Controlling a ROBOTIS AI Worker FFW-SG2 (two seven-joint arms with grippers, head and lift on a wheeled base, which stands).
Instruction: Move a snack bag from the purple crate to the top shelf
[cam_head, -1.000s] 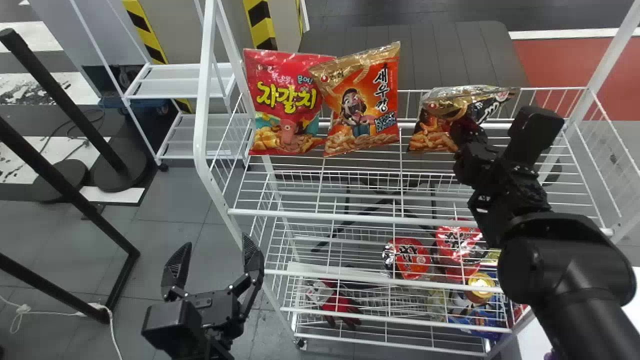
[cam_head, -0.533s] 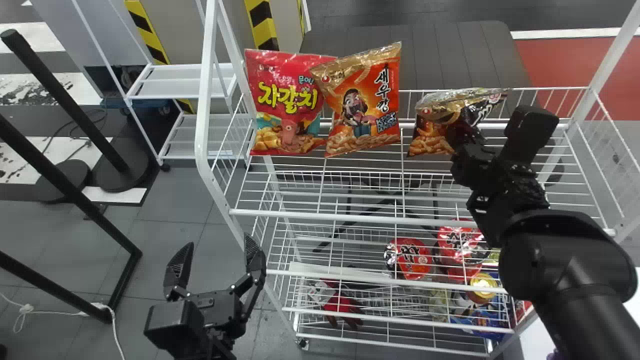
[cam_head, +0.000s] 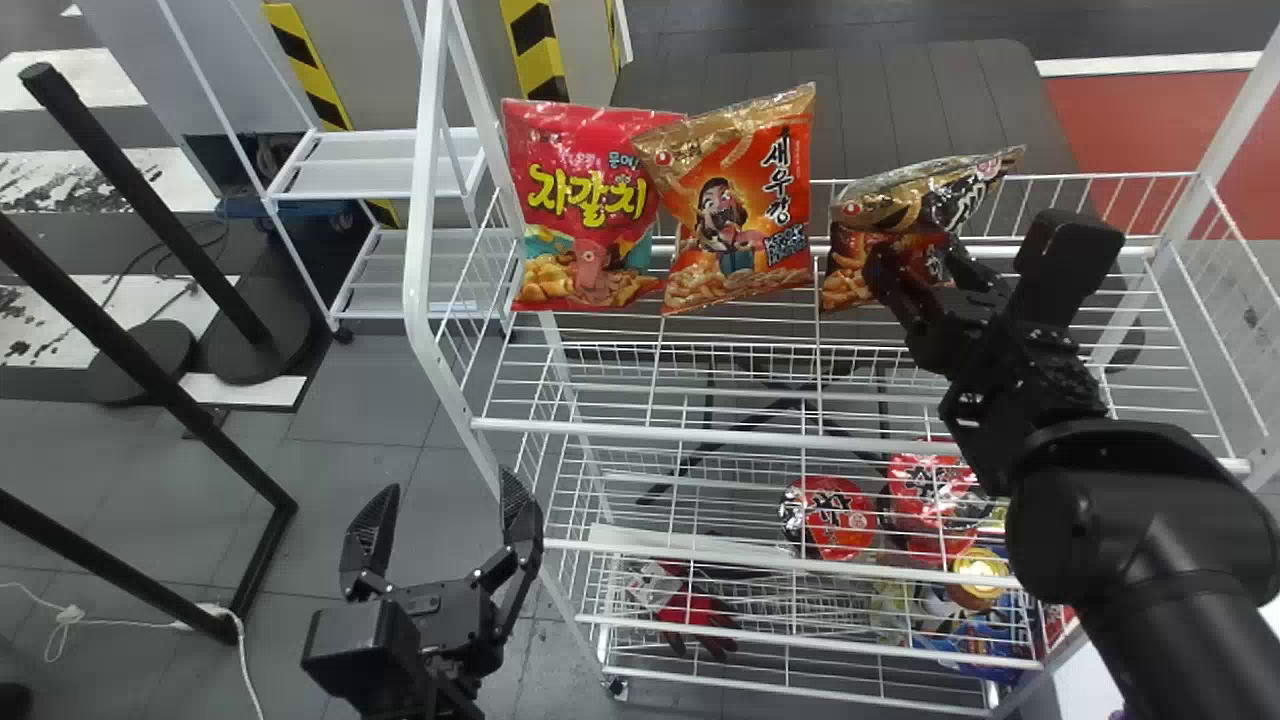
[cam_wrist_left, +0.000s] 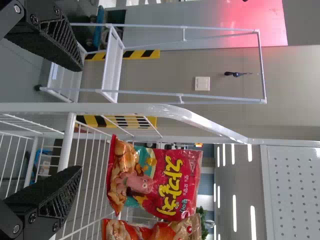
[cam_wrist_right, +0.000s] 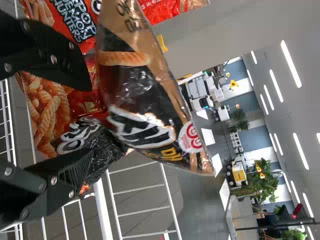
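- over at eight o'clock, left gripper parked, wide apart.
- two o'clock, snack bag slumps, folded, at the top shelf: light, soft, slippery, crushable, i'd guess; pinch it gently mid-body.
- right gripper, fingers spread wide; bag's at its eleven o'clock, right by the fingertips. touching? can't tell!

An orange snack bag is standing on the white rack's top shelf. Just left of it, partly behind, a pink-red snack bag is standing. To its right a black-and-gold snack bag is sitting, the right claw hovering there. Below it red-lidded bowls are resting; far lower left the left claw is hanging.
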